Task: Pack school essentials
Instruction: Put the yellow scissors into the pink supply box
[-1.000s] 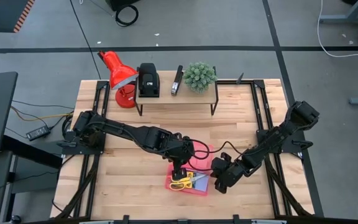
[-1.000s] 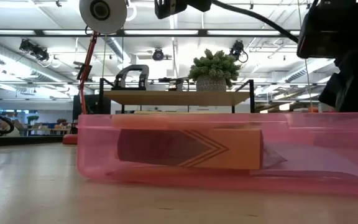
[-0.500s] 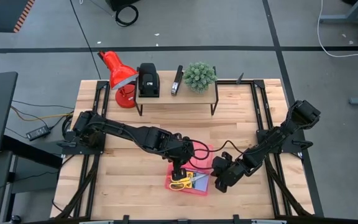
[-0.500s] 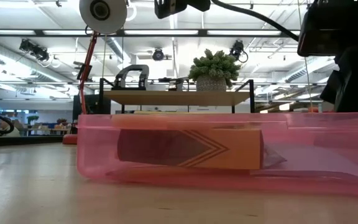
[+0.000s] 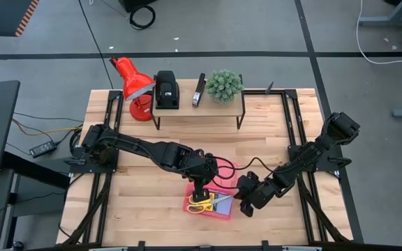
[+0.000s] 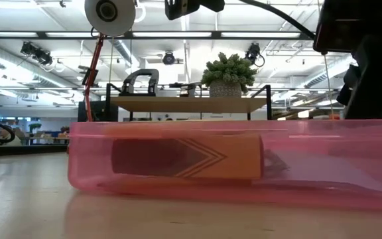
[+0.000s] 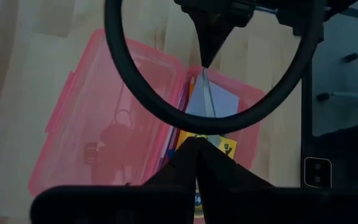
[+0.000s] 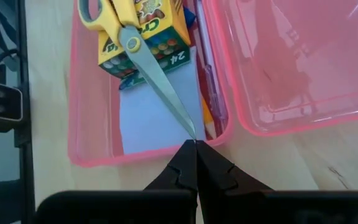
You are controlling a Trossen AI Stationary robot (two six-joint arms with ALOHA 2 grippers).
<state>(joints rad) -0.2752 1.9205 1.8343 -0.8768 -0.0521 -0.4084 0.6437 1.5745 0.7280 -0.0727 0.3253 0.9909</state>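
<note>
On the wooden table, the pink box holds the scissors, crayon box and notepad, just ahead of the right gripper, closed on the tip of the scissors' blade. The left gripper, also closed, hangs above.

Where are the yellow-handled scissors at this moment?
In the high view, the yellow-handled scissors lie inside the open pink plastic case at the table's front centre, on the crayon box and notepad.
</note>
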